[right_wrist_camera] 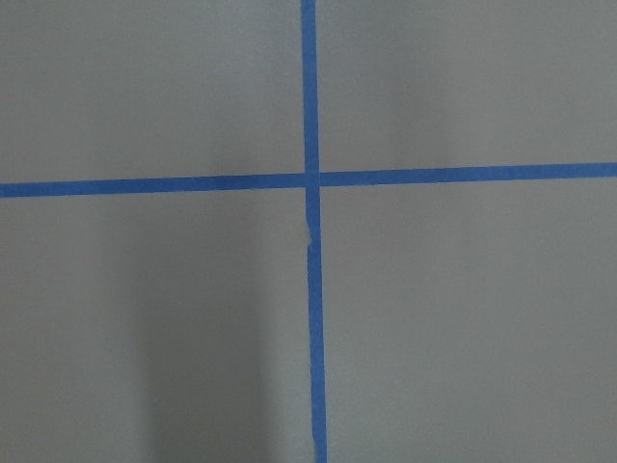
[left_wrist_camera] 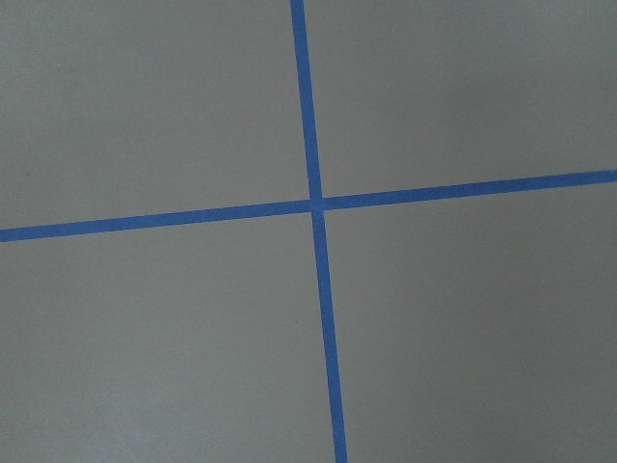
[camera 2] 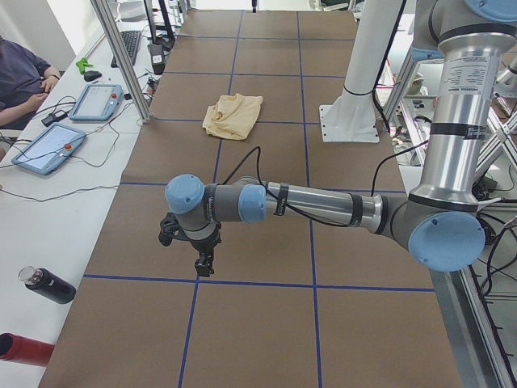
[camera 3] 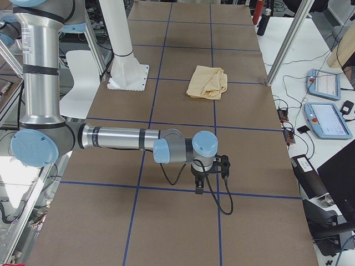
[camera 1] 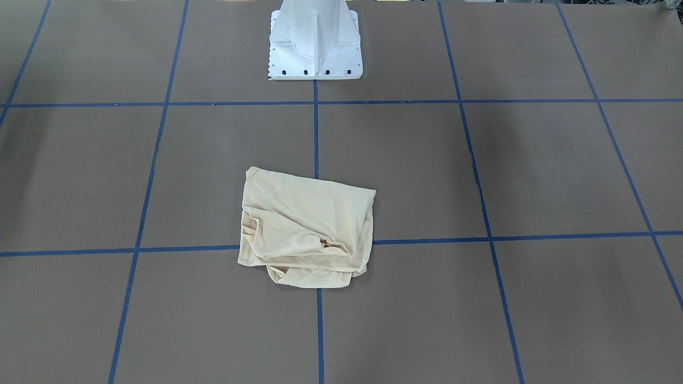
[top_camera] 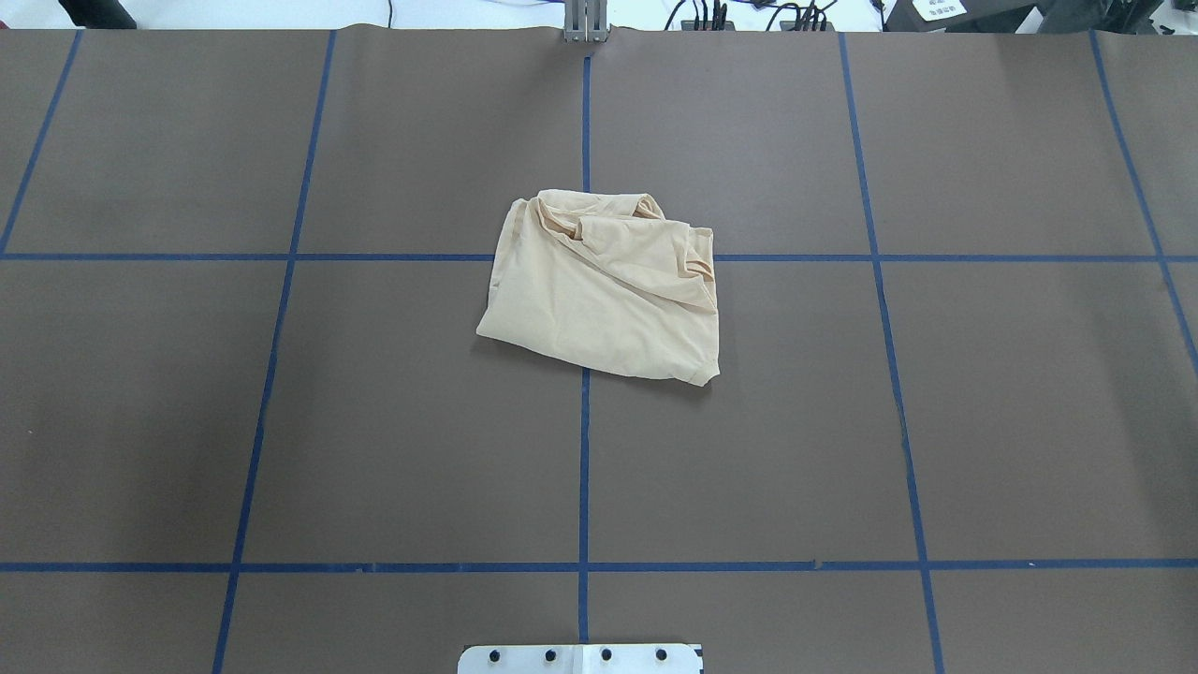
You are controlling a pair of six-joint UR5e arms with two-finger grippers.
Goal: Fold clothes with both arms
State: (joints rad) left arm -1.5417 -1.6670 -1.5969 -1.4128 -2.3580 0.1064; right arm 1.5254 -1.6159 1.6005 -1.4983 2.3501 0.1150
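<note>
**Cream T-shirt bunched mid-table, both grippers far off at opposite ends**

Shows the T-shirt [top_camera: 604,290] loosely heaped on the brown table [top_camera: 402,440], straddling the blue tape centre line, print hidden. In the overhead view, sits just toward 12 o'clock of the middle, spilling slightly more toward 3 o'clock, the robot's right side. Runs longest from about 10 to 4 o'clock, with loose folds gathered at the 12 o'clock edge.

Places the left gripper [camera 2: 203,263] off toward 9 o'clock and the right gripper [camera 3: 198,185] off toward 3 o'clock, each pointing down above a tape crossing, well apart from the cloth. Cannot tell either claw's state, spread or pressed together. Sees only bare table and tape through both wrist cameras.

Judges neither arm clearly nearer, the right perhaps marginally. Finds nothing lying between grippers and cloth. Notes the white pedestal [camera 1: 315,48] at 6 o'clock, and control tablets [camera 2: 48,149] and a seated person's sleeve [camera 2: 20,73] beyond the 12 o'clock edge.
</note>
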